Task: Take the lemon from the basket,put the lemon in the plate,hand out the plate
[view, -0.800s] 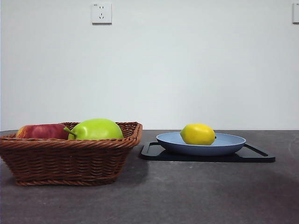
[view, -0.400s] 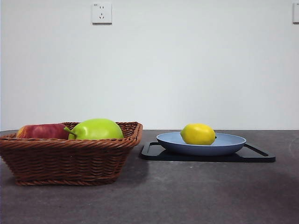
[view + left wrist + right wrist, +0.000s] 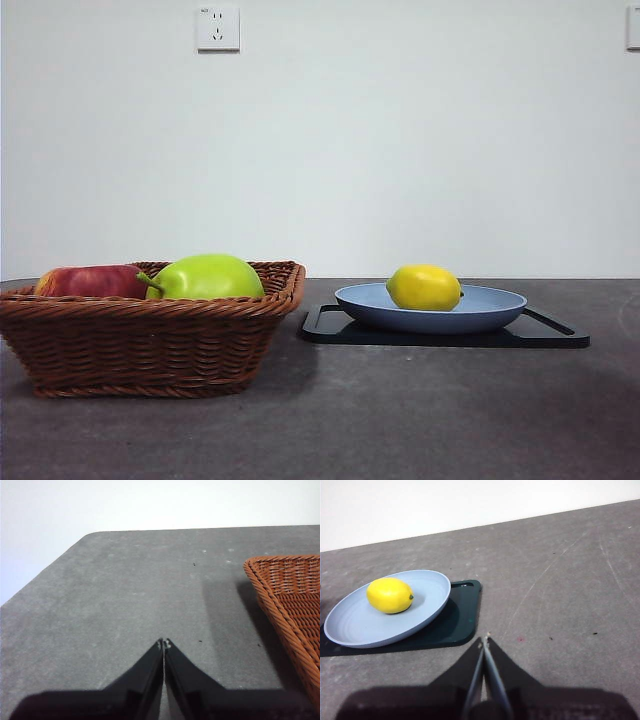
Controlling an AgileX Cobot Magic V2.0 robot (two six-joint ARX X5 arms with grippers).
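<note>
The yellow lemon lies in the light-blue plate, which rests on a flat black tray. It also shows in the right wrist view, on the plate. The brown wicker basket stands at the left; one corner of it shows in the left wrist view. My left gripper is shut and empty above bare table beside the basket. My right gripper is shut and empty, off to the side of the plate. Neither arm shows in the front view.
The black tray with handles lies under the plate. A large green stemmed fruit and a red fruit sit in the basket. A white wall with a socket is behind the dark grey table.
</note>
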